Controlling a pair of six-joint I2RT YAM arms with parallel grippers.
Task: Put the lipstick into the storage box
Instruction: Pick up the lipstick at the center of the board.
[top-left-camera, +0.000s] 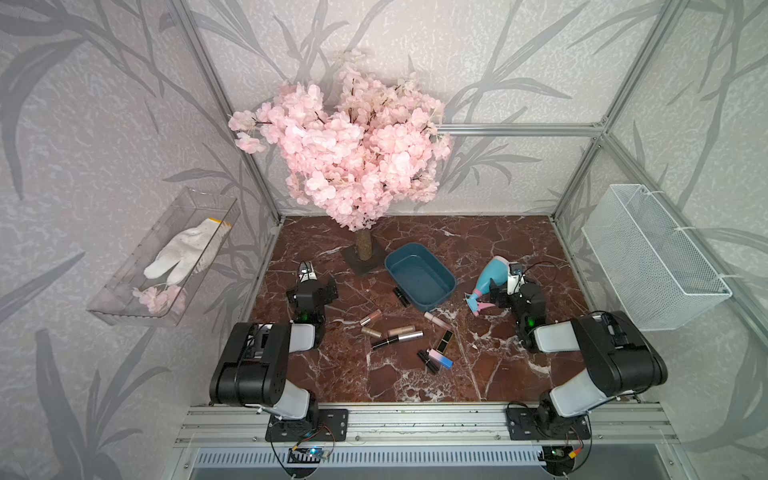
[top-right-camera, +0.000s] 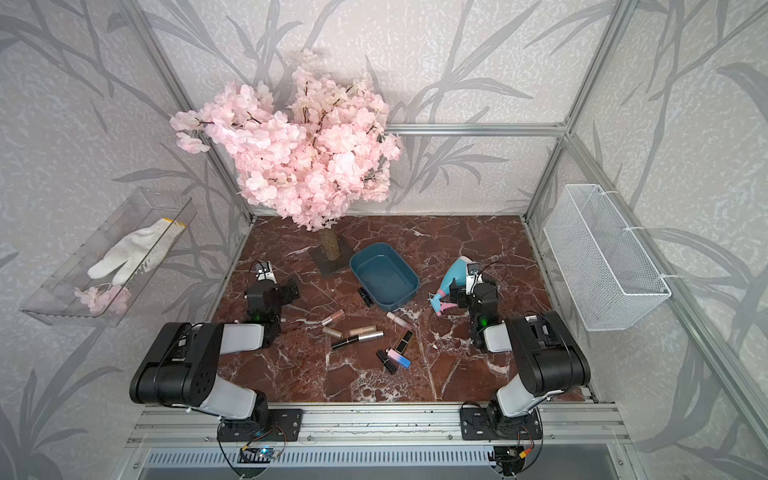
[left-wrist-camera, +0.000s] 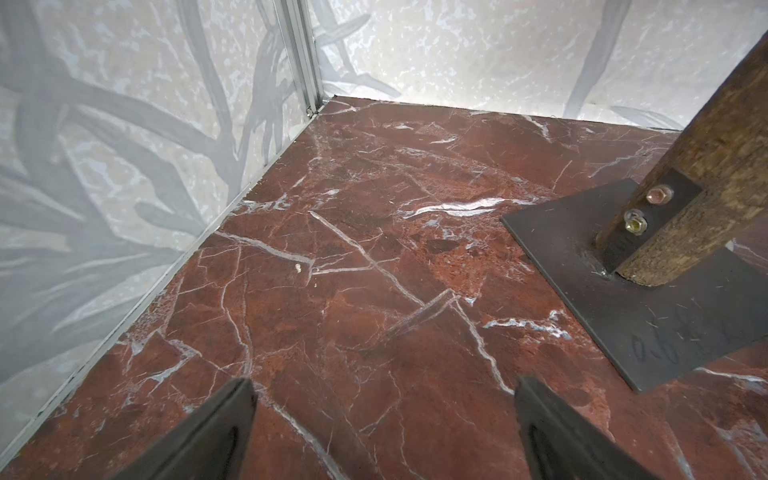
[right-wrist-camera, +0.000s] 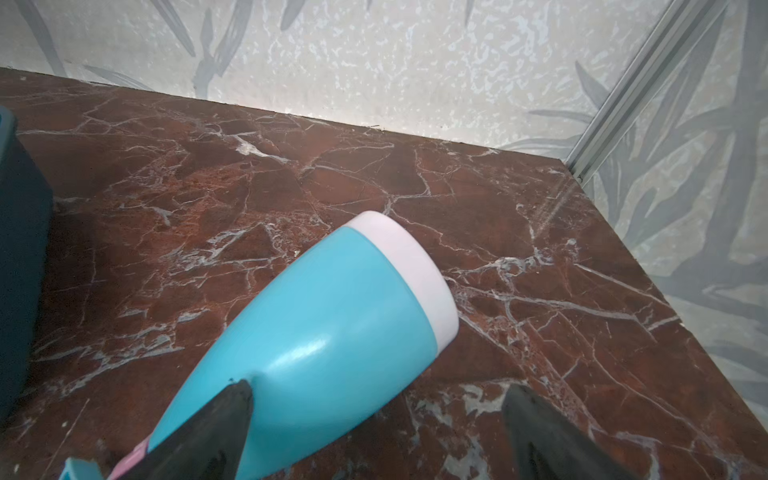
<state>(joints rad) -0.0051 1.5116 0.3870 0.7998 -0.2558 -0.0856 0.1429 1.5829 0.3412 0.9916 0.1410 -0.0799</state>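
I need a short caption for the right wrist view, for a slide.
Right gripper, jaws open, close to a turquoise spray bottle lying on the red marble table; storage box partly visible.

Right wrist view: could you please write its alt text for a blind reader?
A teal, white-based spray bottle lies on the red marble table, partly behind the open jaws of the right gripper. A wall of the storage box shows at the edge.

Both arms folded, pincers open.
The black-and-grey left arm (top-left-camera: 257, 365) and right arm (top-left-camera: 611, 361) bend at raised elbows, wrists angled forward and downward. The left black pincer (left-wrist-camera: 384, 384) and right black pincer (right-wrist-camera: 378, 388) have their jaws spread wide apart.
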